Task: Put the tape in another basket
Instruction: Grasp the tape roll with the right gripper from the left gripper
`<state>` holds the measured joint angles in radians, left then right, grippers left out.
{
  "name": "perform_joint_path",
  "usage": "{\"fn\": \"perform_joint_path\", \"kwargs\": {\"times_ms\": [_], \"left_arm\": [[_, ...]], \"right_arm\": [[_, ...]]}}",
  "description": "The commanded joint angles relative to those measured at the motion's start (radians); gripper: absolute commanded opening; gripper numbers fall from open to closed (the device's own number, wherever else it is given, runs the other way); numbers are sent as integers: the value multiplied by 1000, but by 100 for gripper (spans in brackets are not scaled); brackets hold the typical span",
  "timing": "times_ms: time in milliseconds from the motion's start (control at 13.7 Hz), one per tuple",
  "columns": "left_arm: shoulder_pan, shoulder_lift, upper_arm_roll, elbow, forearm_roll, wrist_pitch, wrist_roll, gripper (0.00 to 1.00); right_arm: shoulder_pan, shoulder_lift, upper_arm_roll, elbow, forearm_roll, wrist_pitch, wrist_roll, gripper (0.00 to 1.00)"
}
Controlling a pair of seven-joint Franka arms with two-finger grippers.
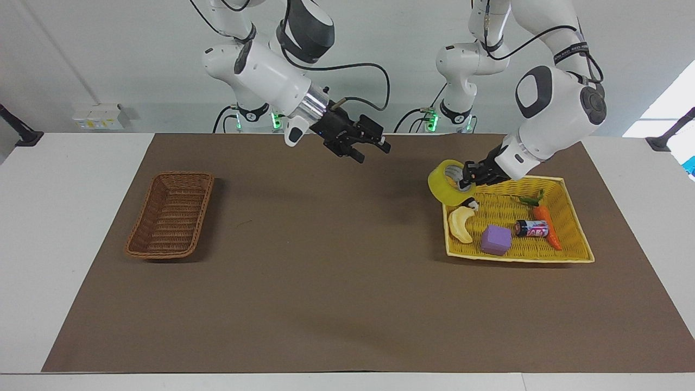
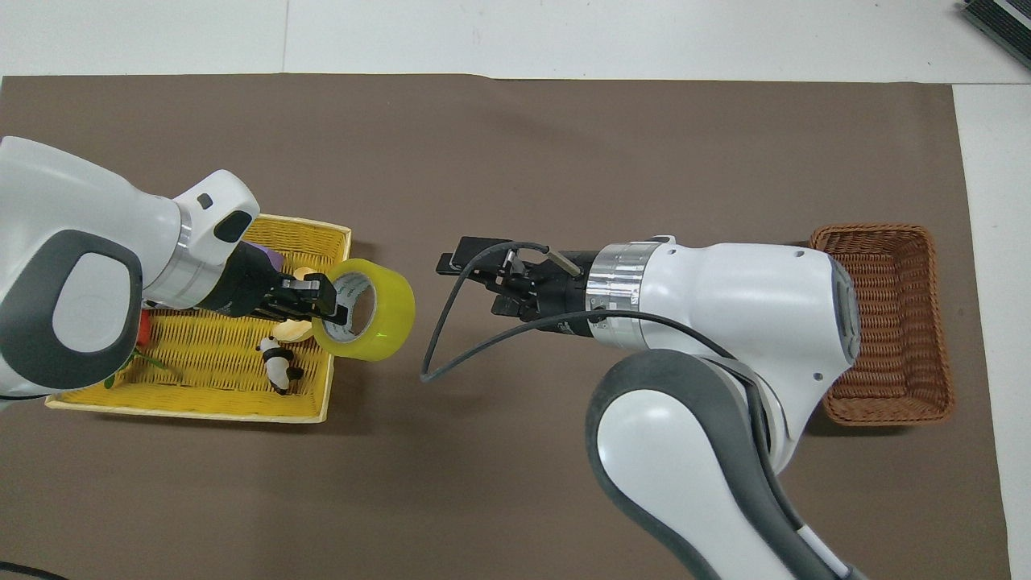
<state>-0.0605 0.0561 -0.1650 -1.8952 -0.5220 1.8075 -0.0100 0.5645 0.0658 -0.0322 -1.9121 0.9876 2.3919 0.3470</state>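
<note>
The tape [image 1: 445, 180] [image 2: 369, 312], a glossy yellow ring, hangs in the air over the rim of the yellow basket [image 1: 516, 258] [image 2: 185, 411] on the side toward the table's middle. My left gripper [image 1: 468, 176] [image 2: 322, 295] is shut on the ring's wall. My right gripper [image 1: 374, 146] [image 2: 471, 282] is open with nothing in it, up over the middle of the brown mat and pointing toward the tape. The brown wicker basket [image 1: 182, 175] [image 2: 870, 232] stands empty at the right arm's end of the table.
In the yellow basket lie a banana [image 1: 460, 225], a purple block [image 1: 496, 240], a small can [image 1: 531, 228], a carrot [image 1: 545, 222] and a panda figure [image 1: 470, 205] [image 2: 278, 370]. Brown mat stretches between the two baskets.
</note>
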Motion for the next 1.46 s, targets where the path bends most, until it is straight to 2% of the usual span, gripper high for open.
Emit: {"fn": "perform_joint_path", "kwargs": {"times_ms": [0,293,439,659,732,878,951,1024,1098,1171,1244,1390], "left_arm": [[-70,-7,16,-1,-32,52,-43,0],[-99,-6,13,1,-108,108,-68,0],[-128,-6,10,1,-119,142,-77,0],[-171,-4,12,1,-122,193,-131,0],[-173,-4,12,2,-122,194,-131,0],[-173,-4,12,2,-122,194,-131,0],[-173,-4,12,2,-122,194,-131,0],[-173,-4,10,2,-122,194,-131,0],[-171,-2,10,2,-122,194,-131,13],[-171,-2,10,2,-124,194,-131,71],[-171,-4,10,2,-124,194,-133,100],[-168,-9,10,4,-131,193,-137,100]], "right_arm": [[52,3,-3,-53,40,90,-68,100],[58,2,-3,-73,40,96,-100,100],[58,-21,-3,-119,40,95,-149,100],[60,-23,-3,-119,40,101,-143,99],[61,-21,-3,-117,40,107,-135,75],[61,-23,-3,-111,40,105,-105,12],[58,-27,-3,-107,40,102,-77,0],[51,-29,-5,-96,40,101,-63,0],[45,-29,-5,-88,39,96,-57,0],[41,-29,-5,-88,39,96,-56,0],[41,-30,-5,-88,39,96,-51,0],[41,-31,-5,-88,39,96,-48,0]]}}
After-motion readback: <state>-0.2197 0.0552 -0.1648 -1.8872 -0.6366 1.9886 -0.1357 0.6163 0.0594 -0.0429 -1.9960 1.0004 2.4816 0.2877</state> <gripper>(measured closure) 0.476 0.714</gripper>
